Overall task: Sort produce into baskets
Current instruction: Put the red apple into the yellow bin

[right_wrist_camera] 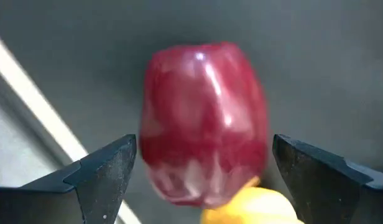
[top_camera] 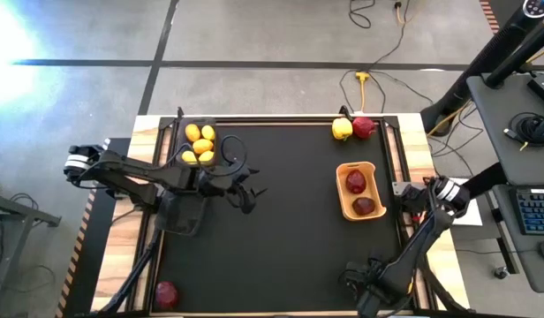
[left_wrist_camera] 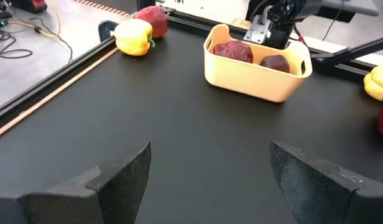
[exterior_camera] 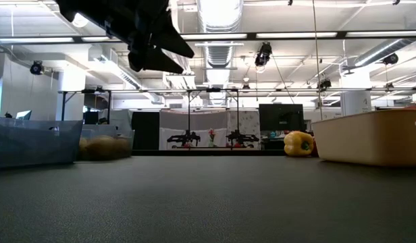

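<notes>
My left gripper (top_camera: 247,190) (left_wrist_camera: 210,162) is open and empty above the table's middle left, also dark at the top of the low view (exterior_camera: 154,40). My right gripper (top_camera: 362,281) (right_wrist_camera: 204,155) is open at the near right, pointing down, with its fingers on either side of a red pepper-like piece (right_wrist_camera: 204,121) without touching it. A yellow piece (right_wrist_camera: 253,208) lies against that piece. A dark grey see-through plastic basket (top_camera: 200,144) at the far left holds several yellow lemons. The orange-tan basket (top_camera: 358,190) (left_wrist_camera: 257,68) holds two dark red pieces.
A yellow pepper (top_camera: 342,129) (left_wrist_camera: 134,37) and a red one (top_camera: 364,127) lie at the far right edge. A dark red piece (top_camera: 166,293) lies at the near left corner. A second dark basket (top_camera: 179,215) sits under my left arm. The table's middle is bare mat.
</notes>
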Robot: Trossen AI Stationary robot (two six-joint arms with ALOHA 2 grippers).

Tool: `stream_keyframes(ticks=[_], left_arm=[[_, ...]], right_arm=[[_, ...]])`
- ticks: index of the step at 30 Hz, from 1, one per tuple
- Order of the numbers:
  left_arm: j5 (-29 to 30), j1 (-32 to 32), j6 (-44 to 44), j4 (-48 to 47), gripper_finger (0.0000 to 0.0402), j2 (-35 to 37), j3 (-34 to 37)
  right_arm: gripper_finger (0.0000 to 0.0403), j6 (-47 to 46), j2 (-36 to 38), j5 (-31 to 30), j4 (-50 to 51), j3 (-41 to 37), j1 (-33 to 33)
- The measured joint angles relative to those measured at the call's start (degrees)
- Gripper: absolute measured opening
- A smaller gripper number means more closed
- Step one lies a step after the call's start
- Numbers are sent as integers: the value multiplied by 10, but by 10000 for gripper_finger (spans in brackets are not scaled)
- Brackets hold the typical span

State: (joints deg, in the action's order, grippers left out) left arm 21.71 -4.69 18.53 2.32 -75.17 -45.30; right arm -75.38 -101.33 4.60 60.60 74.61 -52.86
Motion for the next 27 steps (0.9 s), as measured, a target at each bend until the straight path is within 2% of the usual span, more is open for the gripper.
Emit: stream_keyframes(ticks=[9, 15, 18, 24, 27], left_arm=[[-1, 0, 0, 2, 310, 4, 0], [-2, 0, 0, 2, 310, 12, 0], [-2, 0, 0, 0, 310, 20, 0], [-2, -2, 0, -3, 310, 45, 0], [-3, -5, 0, -6, 310, 58, 0]], right_arm=[[363, -10, -55, -1, -13, 0, 0], [305, 8, -45, -29, -5, -2, 18], [302, 26, 6, -81, 25, -2, 55], [302, 34, 152, -263, 171, -2, 174], [304, 44, 224, -292, 231, -11, 254]])
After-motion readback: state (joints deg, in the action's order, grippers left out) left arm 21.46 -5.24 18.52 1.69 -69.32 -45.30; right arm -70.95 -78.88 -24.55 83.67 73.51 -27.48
